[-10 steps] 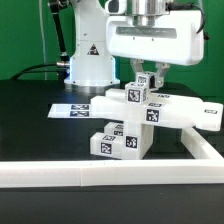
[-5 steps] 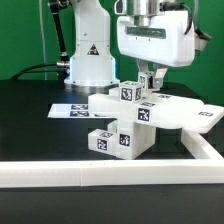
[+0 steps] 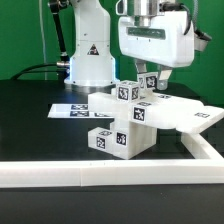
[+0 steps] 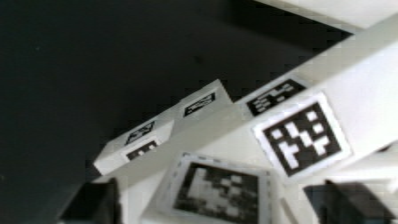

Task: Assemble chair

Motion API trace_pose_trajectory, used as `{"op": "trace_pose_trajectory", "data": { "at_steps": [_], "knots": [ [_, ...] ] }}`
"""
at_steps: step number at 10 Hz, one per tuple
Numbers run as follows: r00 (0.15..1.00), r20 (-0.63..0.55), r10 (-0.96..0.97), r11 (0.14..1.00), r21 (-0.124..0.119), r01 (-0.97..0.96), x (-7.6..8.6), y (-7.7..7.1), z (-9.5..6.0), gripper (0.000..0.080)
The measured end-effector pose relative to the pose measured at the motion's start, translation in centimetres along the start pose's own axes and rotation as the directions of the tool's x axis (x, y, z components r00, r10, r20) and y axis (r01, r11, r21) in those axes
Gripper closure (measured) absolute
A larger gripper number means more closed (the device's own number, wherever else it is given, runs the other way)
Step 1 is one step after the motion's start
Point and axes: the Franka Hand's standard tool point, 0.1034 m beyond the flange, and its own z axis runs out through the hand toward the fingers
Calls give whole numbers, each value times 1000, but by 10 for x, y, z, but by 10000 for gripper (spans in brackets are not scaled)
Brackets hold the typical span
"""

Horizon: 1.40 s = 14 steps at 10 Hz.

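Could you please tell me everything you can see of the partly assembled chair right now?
The chair is a cluster of white, blocky parts that look like plastic, carrying black-and-white square tags. A broad slab lies across the top, tilting slightly, with a tagged cube at its upper end and tagged blocks beneath resting on the black table. It sits just inside the white border rail, in front of the marker board. The gripper hangs at the upper cube, jaws parted; contact is unclear.

The chair [image 3: 128, 115] parts look like smooth white plastic with a slight sheen, bearing matt black-and-white printed tags. The worktop [image 3: 35, 125] is matt black. The border rail [image 3: 100, 178] and the tool [image 3: 150, 82] housing appear as smooth white plastic
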Motion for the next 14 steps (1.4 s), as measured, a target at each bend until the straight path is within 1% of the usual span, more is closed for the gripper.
{"op": "trace_pose_trajectory", "data": {
  "at_steps": [1, 2, 3, 6, 7, 8, 10, 11, 13, 14],
  "knots": [
    [996, 0, -89, 996, 0, 89, -1, 0, 0, 176],
    [989, 1, -149, 989, 0, 149, -4, -1, 0, 154],
    [963, 1, -268, 963, 0, 268, -3, -1, 0, 154],
    [877, 0, -481, 877, 0, 481, -2, -1, 0, 150],
    [829, -2, -559, 829, -6, 559, -3, 0, 0, 150],
    [764, -4, -646, 764, -7, 646, -1, 1, 1, 150],
    [686, -9, -727, 686, -8, 727, -1, 2, 2, 150],
    [619, -8, -785, 619, -9, 785, 0, 2, 1, 150],
    [541, -7, -841, 541, -10, 841, 1, 2, 1, 150],
    [442, -6, -897, 442, -11, 897, 3, 2, 1, 150]
  ]
}}
